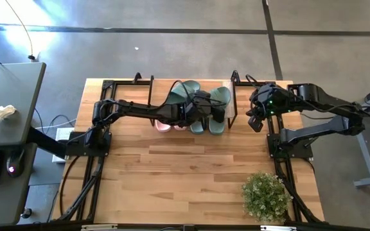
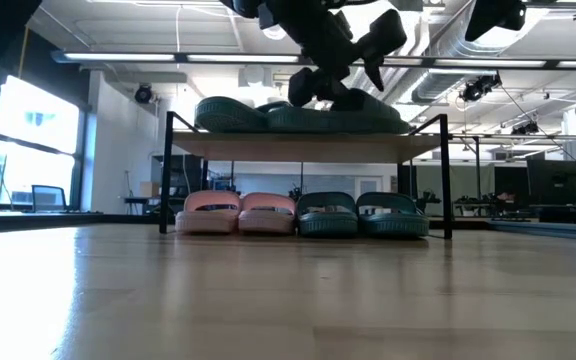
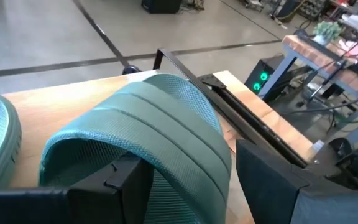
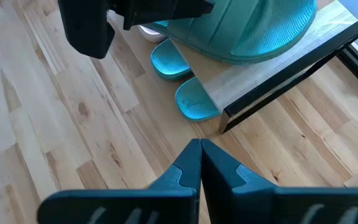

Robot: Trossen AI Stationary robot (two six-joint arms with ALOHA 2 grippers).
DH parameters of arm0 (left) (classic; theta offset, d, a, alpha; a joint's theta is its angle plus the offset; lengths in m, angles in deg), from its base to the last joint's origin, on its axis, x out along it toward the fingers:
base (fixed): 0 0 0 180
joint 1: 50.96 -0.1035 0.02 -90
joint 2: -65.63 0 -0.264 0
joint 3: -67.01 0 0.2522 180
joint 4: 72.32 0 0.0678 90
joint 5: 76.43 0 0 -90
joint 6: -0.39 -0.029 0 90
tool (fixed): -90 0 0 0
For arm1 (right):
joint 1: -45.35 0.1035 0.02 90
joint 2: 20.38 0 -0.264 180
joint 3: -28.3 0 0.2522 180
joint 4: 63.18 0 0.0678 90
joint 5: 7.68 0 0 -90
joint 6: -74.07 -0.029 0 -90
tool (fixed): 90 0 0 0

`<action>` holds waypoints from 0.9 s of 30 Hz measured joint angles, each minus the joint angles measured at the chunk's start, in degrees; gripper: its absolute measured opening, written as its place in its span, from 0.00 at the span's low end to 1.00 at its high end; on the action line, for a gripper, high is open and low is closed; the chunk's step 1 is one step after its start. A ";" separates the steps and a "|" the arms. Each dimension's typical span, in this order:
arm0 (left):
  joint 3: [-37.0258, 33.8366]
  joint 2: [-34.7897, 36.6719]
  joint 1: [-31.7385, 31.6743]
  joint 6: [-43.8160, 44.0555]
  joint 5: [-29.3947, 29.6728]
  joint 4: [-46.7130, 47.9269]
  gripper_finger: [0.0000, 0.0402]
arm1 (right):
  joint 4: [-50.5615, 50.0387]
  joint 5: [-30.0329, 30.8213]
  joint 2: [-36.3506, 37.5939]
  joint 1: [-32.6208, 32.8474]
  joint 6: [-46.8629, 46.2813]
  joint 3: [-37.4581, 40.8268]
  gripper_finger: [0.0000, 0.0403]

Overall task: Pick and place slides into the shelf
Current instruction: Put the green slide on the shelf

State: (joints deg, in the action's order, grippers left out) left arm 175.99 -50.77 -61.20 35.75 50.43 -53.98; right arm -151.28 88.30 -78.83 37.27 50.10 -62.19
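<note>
The shelf (image 2: 308, 146) stands at the table's far middle. Its lower tier holds two pink slides (image 2: 238, 212) and two green slides (image 2: 363, 214), all on their soles. On its top plank lies a green slide (image 2: 230, 113), and beside it, toward the right end, a second green slide (image 3: 160, 118). My left gripper (image 3: 191, 171) reaches in from the left and is open around that second slide's strap. My right gripper (image 4: 199, 149) hangs shut over the bare table, right of the shelf (image 1: 257, 120). My left gripper has the green slide's broad strap between its two open fingers. One finger (image 3: 114, 183) is under the strap inside the slide and the other finger (image 3: 272, 180) is outside it. The fingers come slanting down from the table's left. The slide's sole (image 2: 333, 124) rests on the shelf's top plank.
A potted plant (image 1: 264, 196) stands near the table's front right corner. The black frames of the arm stands (image 1: 85, 173) run along both table sides. Bare wooden tabletop (image 1: 178, 173) lies in front of the shelf. A grey desk (image 1: 8, 96) stands left of the table.
</note>
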 joint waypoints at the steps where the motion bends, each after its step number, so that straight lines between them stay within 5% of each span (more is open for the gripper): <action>1: 0.00 0.00 0.00 -0.58 -0.04 0.00 0.52 | 0.00 0.00 0.00 0.00 0.00 0.00 0.00; 27: 0.09 0.07 -0.28 -16.46 -6.17 7.89 0.52 | 0.00 0.04 0.00 -0.01 -0.51 0.02 0.00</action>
State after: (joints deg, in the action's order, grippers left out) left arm 176.08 -50.70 -61.48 19.30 44.26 -46.09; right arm -151.28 88.34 -78.83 37.26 49.59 -62.17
